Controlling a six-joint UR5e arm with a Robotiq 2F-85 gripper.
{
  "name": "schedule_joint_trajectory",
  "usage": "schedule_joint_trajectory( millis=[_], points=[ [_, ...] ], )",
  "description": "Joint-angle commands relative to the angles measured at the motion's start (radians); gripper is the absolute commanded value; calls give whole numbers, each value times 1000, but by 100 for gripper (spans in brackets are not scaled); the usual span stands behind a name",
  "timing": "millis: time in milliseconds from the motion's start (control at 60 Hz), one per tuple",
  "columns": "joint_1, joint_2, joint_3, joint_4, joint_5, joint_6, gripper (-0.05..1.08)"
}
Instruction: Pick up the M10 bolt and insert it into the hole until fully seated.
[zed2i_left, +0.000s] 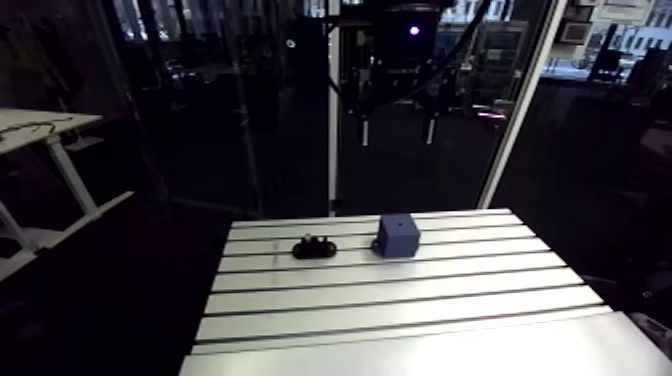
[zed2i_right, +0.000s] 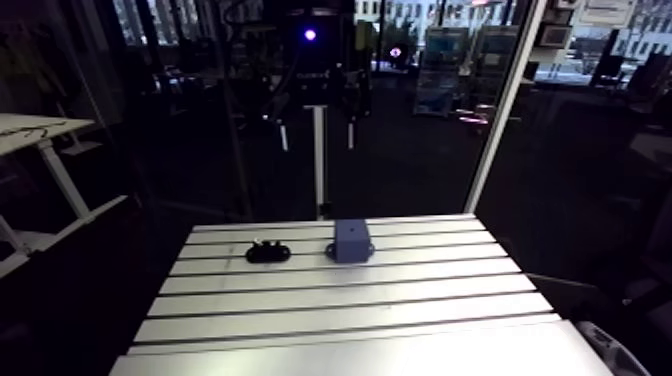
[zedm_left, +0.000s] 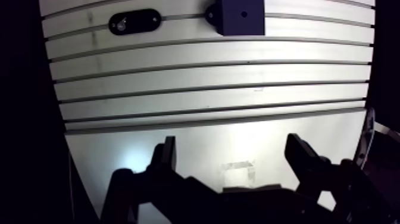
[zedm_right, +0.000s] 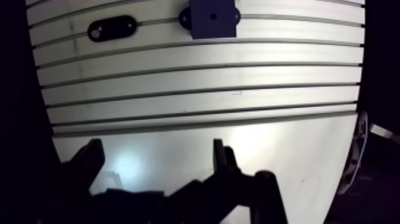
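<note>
At the far side of the slotted table (zedm_left: 208, 95), a black oval holder (zedm_left: 134, 22) carries the M10 bolt (zedm_left: 122, 25), its pale head showing. Beside it stands a dark blue block (zedm_left: 240, 15) with a small round hole (zedm_left: 243, 13) in its top face. In the arm view the holder (zed2i_left: 312, 247) lies left of the block (zed2i_left: 397, 237). My gripper (zedm_left: 232, 146) hovers over the smooth near strip of the table, well short of both objects. It is open, with nothing between its fingers (zedm_left: 168, 152).
The table's left and right edges drop into darkness. A pale curved object (zedm_left: 364, 137) sits just off the right edge near the gripper. A faint square mark (zedm_left: 238, 174) shows on the smooth strip under the gripper.
</note>
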Motion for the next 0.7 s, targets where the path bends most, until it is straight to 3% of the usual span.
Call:
schedule_joint_trajectory(
  millis=[17,600,700],
  points=[
    [2,-4,-3,-1,-1,1,1],
    [10,6,-3,-9,1,4,1],
    [15,8,0,-14,19,3,1]
  ],
)
